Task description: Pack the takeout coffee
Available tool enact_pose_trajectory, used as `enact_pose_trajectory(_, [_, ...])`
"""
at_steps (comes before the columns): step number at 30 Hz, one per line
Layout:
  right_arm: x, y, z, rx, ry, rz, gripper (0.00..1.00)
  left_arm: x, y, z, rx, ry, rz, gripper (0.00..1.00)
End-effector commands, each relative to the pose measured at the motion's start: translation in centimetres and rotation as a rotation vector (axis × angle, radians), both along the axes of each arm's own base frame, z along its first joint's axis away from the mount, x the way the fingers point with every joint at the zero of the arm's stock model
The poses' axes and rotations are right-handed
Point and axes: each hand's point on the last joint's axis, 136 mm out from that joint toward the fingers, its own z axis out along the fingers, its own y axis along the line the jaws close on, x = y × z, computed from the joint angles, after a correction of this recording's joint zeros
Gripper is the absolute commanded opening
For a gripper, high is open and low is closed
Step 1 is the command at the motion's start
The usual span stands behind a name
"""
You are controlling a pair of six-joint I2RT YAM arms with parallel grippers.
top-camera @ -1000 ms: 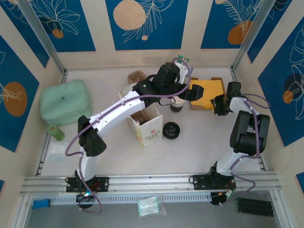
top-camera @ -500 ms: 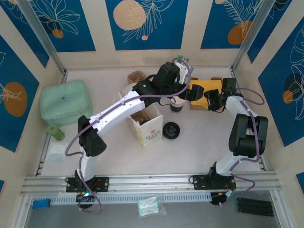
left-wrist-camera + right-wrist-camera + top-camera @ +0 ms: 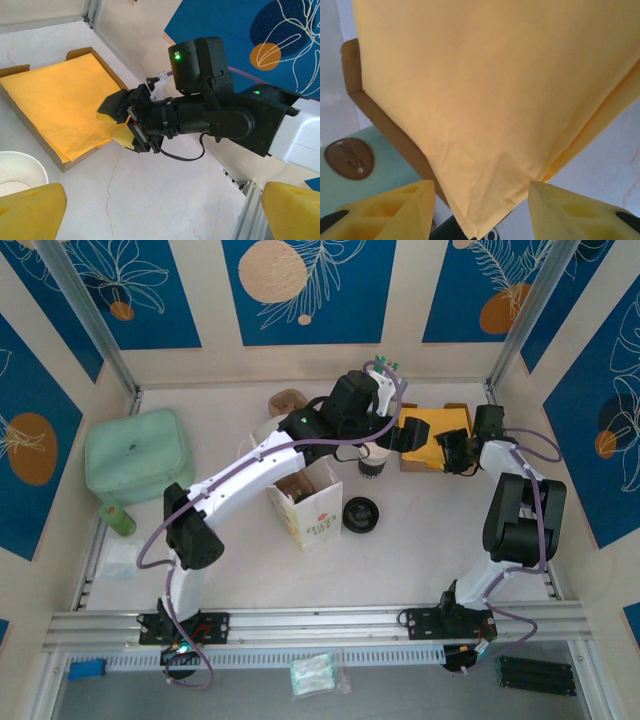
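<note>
The left hand [image 3: 162, 217] is hanging with its fingers [image 3: 32, 210] spread fully wide, gripping nothing. The takeout coffee [image 3: 372, 464] is standing upright just beside one finger, toward the far edge of the bench [image 3: 420, 550], right of centre. The right hand [image 3: 120, 125] is reaching low over yellow paper [image 3: 60, 102] in a cardboard tray [image 3: 80, 52] near the far right corner, its fingers standing partly apart with the sheet's corner between them, unpinched. A paper bag [image 3: 308, 505] and a black lid [image 3: 360, 513] are sitting on the coffee's near side.
</note>
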Motion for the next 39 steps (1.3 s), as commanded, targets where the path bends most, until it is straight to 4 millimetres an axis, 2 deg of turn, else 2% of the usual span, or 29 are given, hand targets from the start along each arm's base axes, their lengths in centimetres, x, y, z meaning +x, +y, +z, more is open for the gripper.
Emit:
enact_pose_trajectory(1, [0.4, -0.8, -0.3, -0.015, 0.003, -0.012, 0.52, 0.3, 0.2, 2.1, -0.037, -0.021, -0.001, 0.99])
enact_pose_trajectory(8, [0.1, -1.4, -1.3, -0.010, 0.023, -0.022, 0.52, 0.3, 0.2, 1.9, -0.034, -0.018, -0.001, 0.99])
enact_pose_trajectory(26, [-0.6, -0.8, -0.5, -0.001, -0.007, -0.011, 0.51, 0.4, 0.0, 1.7, -0.035, -0.014, -0.005, 0.99])
enact_pose_trajectory(39, [-0.5, -0.5, -1.4, 0.001, 0.010, -0.009, 0.51, 0.4, -0.1, 1.7, -0.034, -0.016, -0.005, 1.00])
